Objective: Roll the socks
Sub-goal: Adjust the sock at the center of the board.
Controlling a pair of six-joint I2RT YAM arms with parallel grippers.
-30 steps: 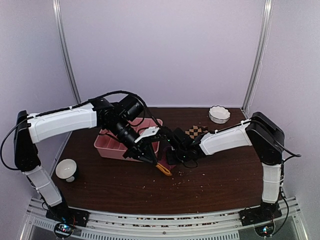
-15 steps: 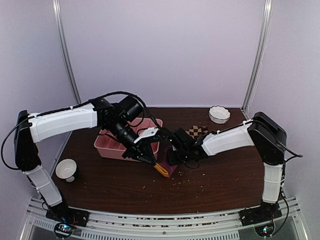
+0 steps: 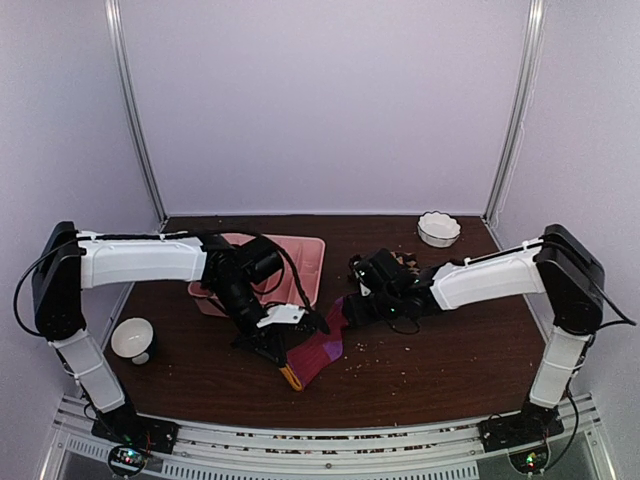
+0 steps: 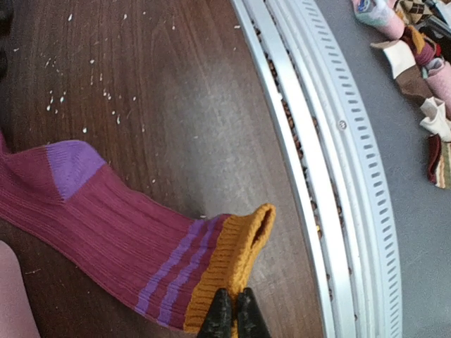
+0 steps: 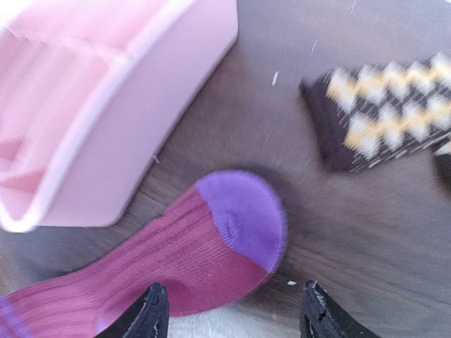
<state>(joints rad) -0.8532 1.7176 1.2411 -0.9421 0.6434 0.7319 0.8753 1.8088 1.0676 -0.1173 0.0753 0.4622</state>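
Sock (image 4: pixel 106 232) cuff pinched in left claw (image 4: pixel 232 308), right claw (image 5: pixel 235 296) spread

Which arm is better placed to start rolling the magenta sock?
Left, likely: the left hand is shut on the orange cuff of the magenta sock; the right hand hangs open above its purple toe, gripping nothing.

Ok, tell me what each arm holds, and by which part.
Left jaws: shut on the pink sock's orange cuff. Right jaws: open by its purple toe, holding nothing.
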